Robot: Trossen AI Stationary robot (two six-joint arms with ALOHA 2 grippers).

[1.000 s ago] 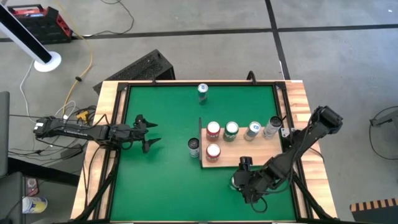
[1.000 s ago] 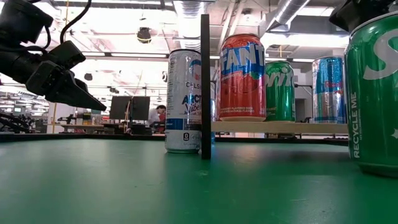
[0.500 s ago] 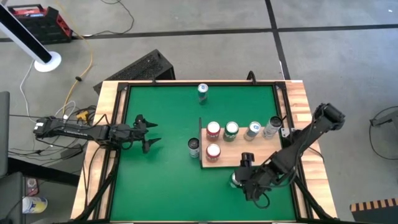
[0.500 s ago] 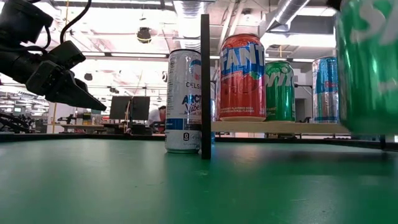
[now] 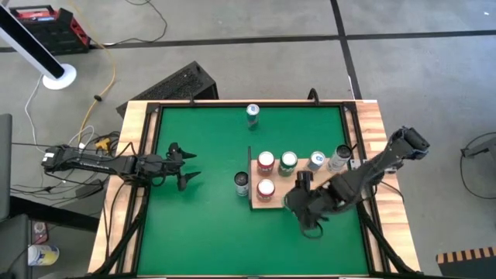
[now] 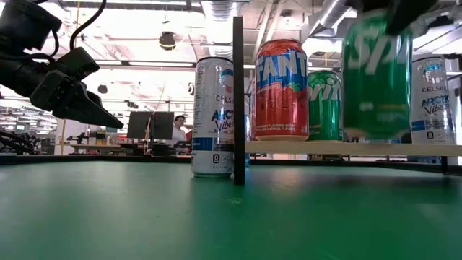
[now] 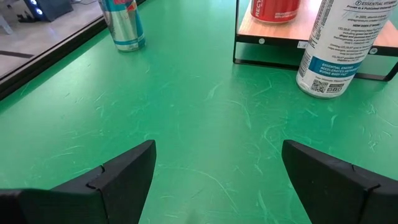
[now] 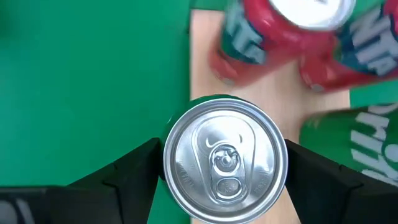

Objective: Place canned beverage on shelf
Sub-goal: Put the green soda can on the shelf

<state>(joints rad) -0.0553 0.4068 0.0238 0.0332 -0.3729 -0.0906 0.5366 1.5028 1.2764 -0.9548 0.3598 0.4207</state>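
Over the shelf's (image 5: 273, 198) near edge, at approx. 4 o'clock from table centre, the right gripper (image 5: 297, 203) pinches a green can (image 6: 376, 74) from both sides and holds it upright, clear of the board. In the low view the can's base sits a little above shelf level. Can: green body w/ large white slanted lettering, partly readable "SP"; silver lid w/ unopened pull tab, seen in the right wrist view (image 8: 224, 160). Fingers (image 8: 118, 177) flank the lid, pressed against the can wall.

Shelf: light plain wood board w/ thin dark upright edge (image 6: 237, 101) on its 9 o'clock side.

Cans on shelf:
- Red can (image 6: 281, 89), white lettering "FANTA" partly hidden by the can's curve.
- Green can behind it (image 6: 325, 105), white script, not fully readable.
- White can (image 6: 434, 100) at the 3 o'clock end, reads "CELSIUS", "ARCTIC VIBE".

Off shelf, on the green tabletop (image 5: 201, 232): a white can (image 6: 212, 117) just beside the upright edge, "CELSIUS" label; a blue-silver can (image 5: 253, 114) at 12 o'clock, well apart.

Left gripper (image 5: 188, 166) waits at 9 o'clock above the tabletop, fingers spread, nothing between them.
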